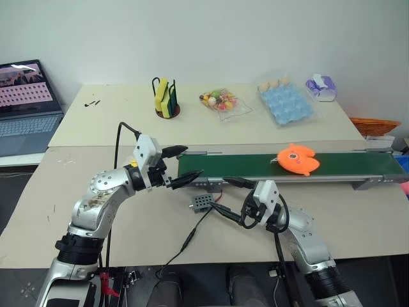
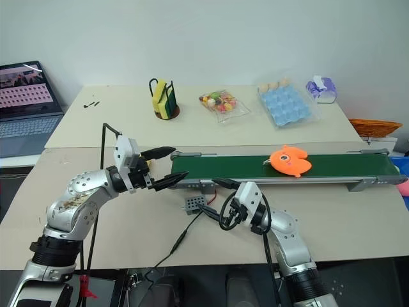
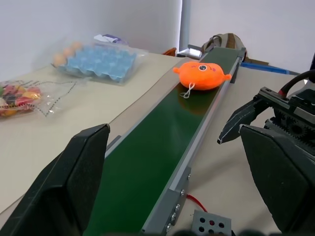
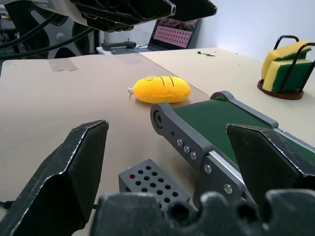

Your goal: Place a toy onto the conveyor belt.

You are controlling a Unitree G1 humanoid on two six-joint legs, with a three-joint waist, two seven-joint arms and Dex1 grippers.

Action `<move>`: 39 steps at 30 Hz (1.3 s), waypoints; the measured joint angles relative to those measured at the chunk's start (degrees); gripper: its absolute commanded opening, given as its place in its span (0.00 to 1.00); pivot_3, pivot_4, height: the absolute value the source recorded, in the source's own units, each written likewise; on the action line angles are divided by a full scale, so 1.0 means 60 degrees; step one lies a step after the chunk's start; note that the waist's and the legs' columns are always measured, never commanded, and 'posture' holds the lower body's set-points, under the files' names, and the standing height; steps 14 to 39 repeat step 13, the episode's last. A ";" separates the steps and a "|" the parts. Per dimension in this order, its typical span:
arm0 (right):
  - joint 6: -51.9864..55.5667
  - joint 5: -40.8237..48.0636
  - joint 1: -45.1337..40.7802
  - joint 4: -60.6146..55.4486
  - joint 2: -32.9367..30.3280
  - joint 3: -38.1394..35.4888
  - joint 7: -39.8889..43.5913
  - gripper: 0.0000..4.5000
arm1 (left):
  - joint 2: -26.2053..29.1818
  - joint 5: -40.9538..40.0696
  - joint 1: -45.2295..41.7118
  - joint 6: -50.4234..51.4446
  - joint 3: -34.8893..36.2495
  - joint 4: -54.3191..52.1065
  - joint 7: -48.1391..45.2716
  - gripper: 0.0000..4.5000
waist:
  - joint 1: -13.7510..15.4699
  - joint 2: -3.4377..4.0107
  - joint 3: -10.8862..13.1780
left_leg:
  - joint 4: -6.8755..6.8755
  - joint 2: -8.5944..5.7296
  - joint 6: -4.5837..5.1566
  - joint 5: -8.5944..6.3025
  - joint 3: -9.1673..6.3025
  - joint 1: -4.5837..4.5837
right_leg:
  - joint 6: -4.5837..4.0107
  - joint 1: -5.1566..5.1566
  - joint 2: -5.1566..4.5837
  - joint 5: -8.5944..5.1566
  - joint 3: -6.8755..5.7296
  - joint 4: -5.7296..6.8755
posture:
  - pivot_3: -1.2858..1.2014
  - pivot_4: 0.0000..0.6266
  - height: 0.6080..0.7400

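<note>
The table [image 1: 358, 217] carries the belt [image 1: 255, 165], a grey box [image 1: 202, 203], a bee plush [image 4: 161, 89], a sponge holder [image 1: 167, 99], candy bag [image 1: 222, 101] and egg tray [image 1: 285, 102].

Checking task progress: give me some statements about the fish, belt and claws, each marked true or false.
1. The fish lies on the belt. True.
2. The left claw holds the fish. False: it is open and empty.
3. The right claw is shut. False: it is open.
4. A bee lies on the table beside the belt's end. True.
5. The sponges sit on the belt. False: in a holder behind it.
</note>
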 measured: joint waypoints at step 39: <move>0.0000 -0.0009 0.0000 0.0000 -0.0022 -0.0001 0.0000 1.00 | -0.0302 0.0190 -0.0003 -0.0009 0.0037 0.0001 -0.0032 1.00 | 0.0002 0.0000 0.0000 | 0.0000 0.0000 0.0000 0.0000 0.0000 0.0000 | 0.0000 0.0001 -0.0001 0.0000 0.0000 -0.0001 | 0.52 0.24 1.00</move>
